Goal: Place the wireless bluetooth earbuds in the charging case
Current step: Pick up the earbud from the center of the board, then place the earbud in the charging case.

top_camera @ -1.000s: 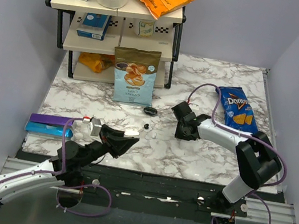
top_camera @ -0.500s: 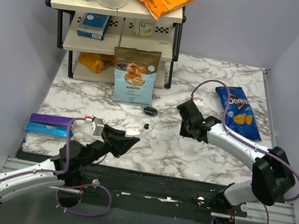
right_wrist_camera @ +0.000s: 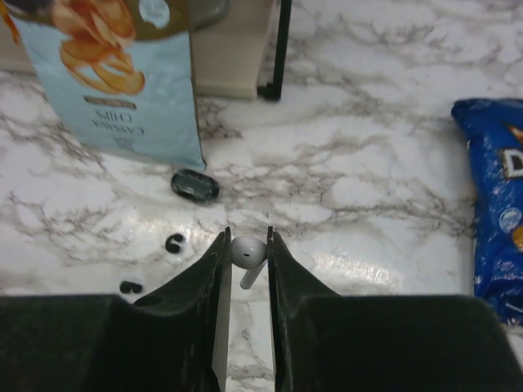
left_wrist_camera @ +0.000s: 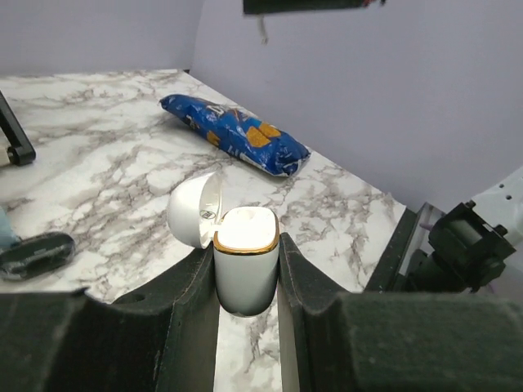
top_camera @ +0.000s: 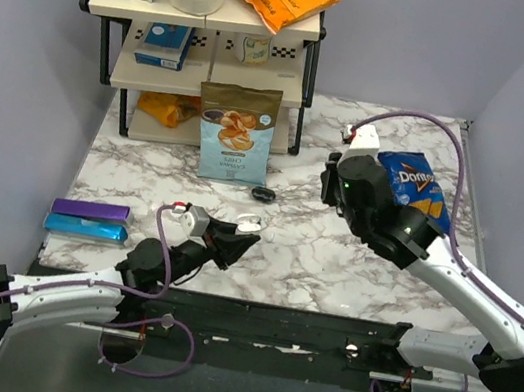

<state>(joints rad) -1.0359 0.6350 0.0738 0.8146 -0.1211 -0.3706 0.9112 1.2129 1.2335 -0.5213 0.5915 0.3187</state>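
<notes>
Left wrist view: left jaws (left_wrist_camera: pixel 246 286) are clamped on the white charging case (left_wrist_camera: pixel 245 260), one finger on each side wall. The body is upright with its gold rim up. The lid (left_wrist_camera: pixel 194 214) is flipped open, up and left of the jaws, so the mouth faces up. I read this as a fixture hold: the case looks lifted off the tabletop (left_wrist_camera: pixel 98 163) and presented for the other arm to load. The wells can't be seen from this angle.

Right wrist view, on the tabletop below the right jaws (right_wrist_camera: pixel 246 245):
- Far left: tiny black bud (right_wrist_camera: pixel 129 287), loose.
- Nearer left: second black bud (right_wrist_camera: pixel 174 242), also loose.
- Ahead and slightly left: black oval case (right_wrist_camera: pixel 194 185), closed, untouched.

The right jaws are nearly closed, pinching a white stemmed earbud (right_wrist_camera: pixel 248 251) by its head. It is held in the air, with the stem running back between the fingers toward the wrist. That grip leaves the head exposed at the tips. My guess is the stem direction needs checking against the well before insertion.

Far right of the jaws is the Doritos bag (right_wrist_camera: pixel 498 204), well apart and not in play.
</notes>
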